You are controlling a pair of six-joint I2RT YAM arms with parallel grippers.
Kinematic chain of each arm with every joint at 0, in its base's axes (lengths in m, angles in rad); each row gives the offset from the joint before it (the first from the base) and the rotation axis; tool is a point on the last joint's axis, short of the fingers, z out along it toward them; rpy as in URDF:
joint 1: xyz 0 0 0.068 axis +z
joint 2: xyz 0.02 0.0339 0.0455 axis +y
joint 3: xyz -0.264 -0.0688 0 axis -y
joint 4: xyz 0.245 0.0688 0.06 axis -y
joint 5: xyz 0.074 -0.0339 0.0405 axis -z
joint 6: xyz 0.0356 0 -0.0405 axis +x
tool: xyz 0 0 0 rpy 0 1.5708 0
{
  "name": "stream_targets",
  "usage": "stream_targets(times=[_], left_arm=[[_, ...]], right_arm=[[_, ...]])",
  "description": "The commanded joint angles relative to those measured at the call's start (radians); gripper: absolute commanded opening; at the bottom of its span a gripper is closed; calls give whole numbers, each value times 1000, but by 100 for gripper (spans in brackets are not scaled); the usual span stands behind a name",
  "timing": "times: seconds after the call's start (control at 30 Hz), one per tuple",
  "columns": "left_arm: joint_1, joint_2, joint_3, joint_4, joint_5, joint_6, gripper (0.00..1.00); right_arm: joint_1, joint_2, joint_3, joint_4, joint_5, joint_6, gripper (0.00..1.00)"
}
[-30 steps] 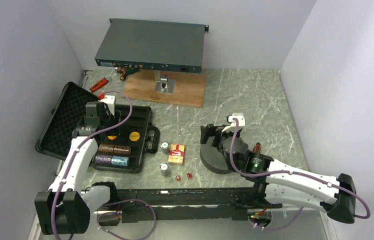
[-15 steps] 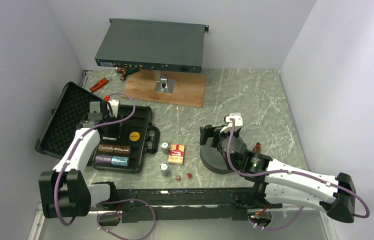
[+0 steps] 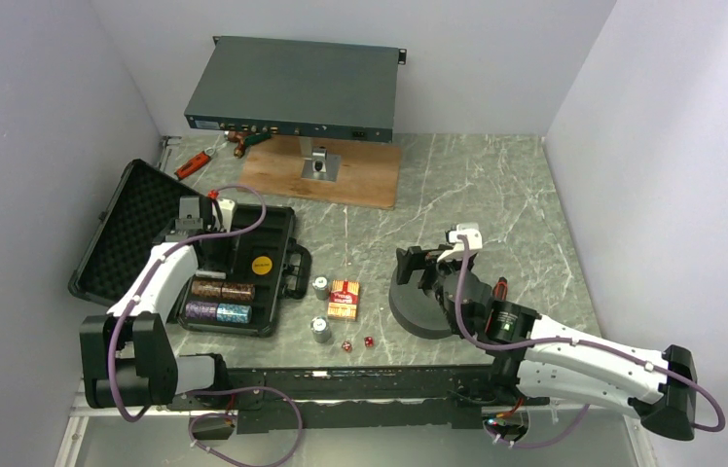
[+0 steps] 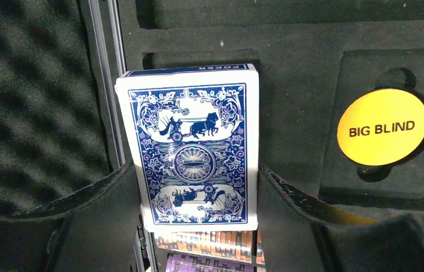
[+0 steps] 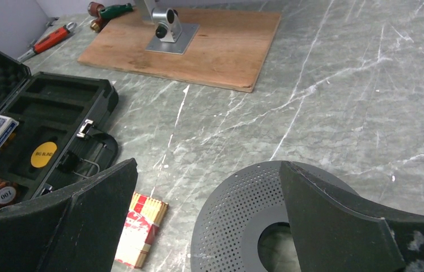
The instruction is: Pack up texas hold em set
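Left end effector [image 4: 198, 190] is clamped on a blue card deck [image 4: 190, 141]. Fingers [image 4: 93, 221] are pressed to both long edges and the patterned back is turned to the wrist camera. The deck is held over the far-left part of the black case [image 3: 277, 233], close to the hinge and the foam-lined lid [image 3: 127, 233]. Contact with the tray cannot be told.

Step in hand is judged as seating this deck. A rectangular recess is seen just behind its top edge and is taken as the target. The deck should be squared to that recess, lowered flat and let go only once seated. The hinge rail on the left should be kept clear, and the yellow disc [image 4: 382, 126], already in its pocket, should be left alone.

Chip stacks [image 3: 221, 302] are seen in the near tray slots.

Right end effector [image 5: 207, 170] is spread wide and empty, above a grey foam ring [image 5: 238, 198].

On the grey marbled table [image 3: 496, 195], not yet packed:
- a red deck box [image 3: 343, 299]
- two loose chip stacks [image 3: 320, 287]
- red dice [image 3: 347, 345]

At the far edge a wooden board [image 3: 360, 180] and a flat grey rack box [image 3: 292, 88] are seen. Plain pale walls [image 3: 39, 117] enclose three sides.
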Motion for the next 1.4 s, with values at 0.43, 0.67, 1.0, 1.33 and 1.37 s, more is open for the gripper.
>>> stream_targets(times=[0.43,0.67,1.0,1.33,1.37], left_arm=[[5,52,61,11,34,49,8],[4,30,55,14,56,54,28],[4,-106,17,51,17,34,100],[4,-289,-71,181,-228,-63,100],[3,-282,-72,181,-248,-76,100]], right_arm=[[1,-44,-30,21,14,-32,100],[0,-11,-29,67,-32,-55,100],[-1,65,14,52,-59,-46,100],[0,85,53,-4,-72,-22,100],[1,80,51,-4,-72,-21,100]])
